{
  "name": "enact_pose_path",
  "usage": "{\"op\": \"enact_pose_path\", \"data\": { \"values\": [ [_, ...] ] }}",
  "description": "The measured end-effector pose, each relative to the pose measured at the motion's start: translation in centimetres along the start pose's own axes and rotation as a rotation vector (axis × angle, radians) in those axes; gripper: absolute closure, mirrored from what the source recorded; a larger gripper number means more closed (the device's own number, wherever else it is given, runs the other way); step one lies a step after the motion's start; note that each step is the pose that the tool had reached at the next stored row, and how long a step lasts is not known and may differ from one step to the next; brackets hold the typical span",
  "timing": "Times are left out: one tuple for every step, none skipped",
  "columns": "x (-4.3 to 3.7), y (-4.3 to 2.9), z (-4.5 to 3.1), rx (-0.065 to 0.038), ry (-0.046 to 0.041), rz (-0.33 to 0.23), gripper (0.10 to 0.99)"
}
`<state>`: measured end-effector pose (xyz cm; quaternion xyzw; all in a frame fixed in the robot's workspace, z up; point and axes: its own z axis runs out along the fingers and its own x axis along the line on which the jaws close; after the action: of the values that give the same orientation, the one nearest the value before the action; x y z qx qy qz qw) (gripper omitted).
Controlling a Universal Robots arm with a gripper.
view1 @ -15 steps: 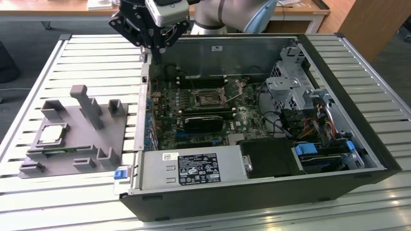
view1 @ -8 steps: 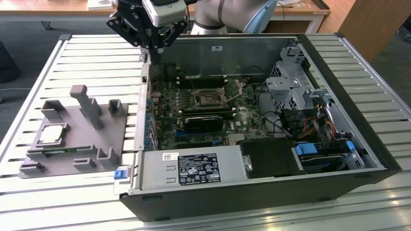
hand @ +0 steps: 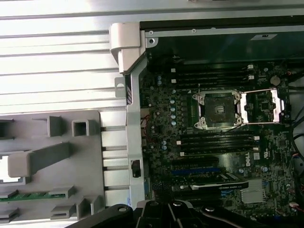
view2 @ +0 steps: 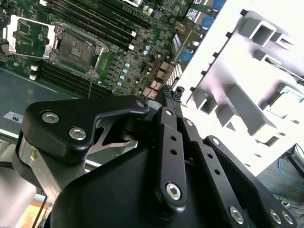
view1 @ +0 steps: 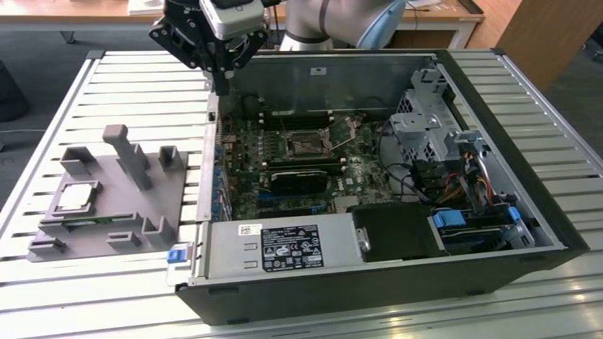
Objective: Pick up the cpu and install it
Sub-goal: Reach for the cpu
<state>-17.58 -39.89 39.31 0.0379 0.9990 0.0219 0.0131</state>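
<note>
Nothing done yet. The cpu (view1: 78,196) sits in the grey tray (view1: 118,205), beside the case. Farther in, the socket (view1: 309,143) stands open and empty. Beyond it, your gripper (view1: 219,86) hangs over the case's edge, fingers pressed together, holding nothing. Pick and install are both left to do.

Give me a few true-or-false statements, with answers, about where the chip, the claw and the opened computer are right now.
1. The cpu lies on the grey tray. True.
2. The gripper holds the cpu. False: it holds nothing and hangs above the computer case's edge.
3. The socket on the motherboard has its frame swung open. True.
4. The tray sits inside the case. False: it lies beside the case, on the exterior view's left.
</note>
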Motion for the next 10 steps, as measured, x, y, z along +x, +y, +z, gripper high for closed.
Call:
{"op": "enact_pose_path", "data": {
  "values": [
    [0.09, -0.01, 0.0, 0.0, 0.0, 0.0, 0.98],
    [0.16, -0.01, 0.0, 0.0, 0.0, 0.0, 0.98],
    [0.24, -0.02, 0.0, 0.0, 0.0, 0.0, 0.98],
    [0.33, -0.03, -0.01, 0.0, 0.0, 0.0, 0.98],
    [0.4, -0.03, 0.0, 0.0, 0.0, 0.0, 0.98],
    [0.47, -0.04, -0.01, 0.0, 0.0, 0.0, 0.98],
    [0.57, -0.04, -0.01, 0.0, 0.0, 0.0, 0.98],
    [0.64, -0.05, -0.01, 0.0, 0.0, 0.0, 0.98],
    [0.7, -0.05, -0.01, 0.0, 0.0, 0.0, 0.98],
    [0.76, -0.06, -0.02, 0.0, 0.0, 0.0, 0.98]
  ]
}}
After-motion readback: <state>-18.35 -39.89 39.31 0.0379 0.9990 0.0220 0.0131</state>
